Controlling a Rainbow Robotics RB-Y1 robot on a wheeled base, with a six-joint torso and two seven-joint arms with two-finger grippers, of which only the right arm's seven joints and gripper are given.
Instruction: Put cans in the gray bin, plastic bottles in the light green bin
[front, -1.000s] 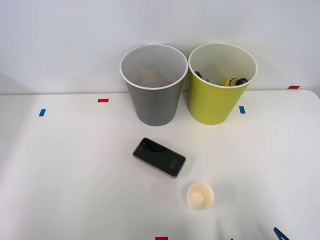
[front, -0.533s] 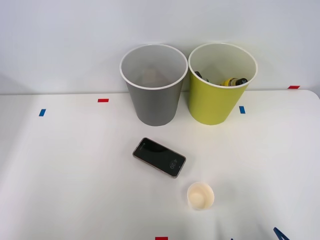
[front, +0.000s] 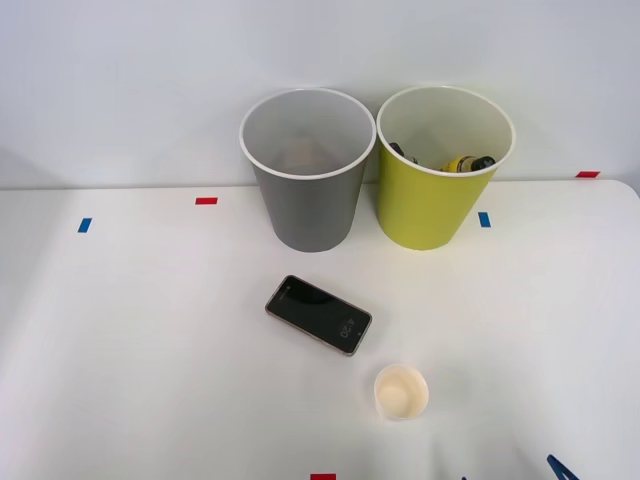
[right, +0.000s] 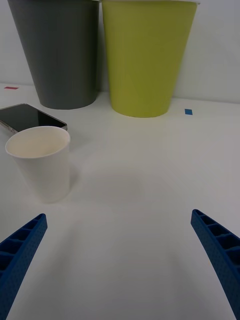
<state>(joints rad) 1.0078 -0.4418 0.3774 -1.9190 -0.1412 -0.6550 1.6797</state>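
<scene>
While the right end effector (right: 120, 260) hangs released low over the counter (front: 120, 350), the gray bin (front: 307, 190) holds something pale, possibly a can; the light green bin (front: 440, 195) stands just beside it.

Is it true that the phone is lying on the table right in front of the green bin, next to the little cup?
Not quite. In the front view the phone lies before the gray bin, not the light green bin. The cup does sit nearby.

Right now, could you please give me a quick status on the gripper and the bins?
Right gripper open, empty, low over table. Gray bin and green bin upright, side by side. Paper cup and phone on table in front.
</scene>
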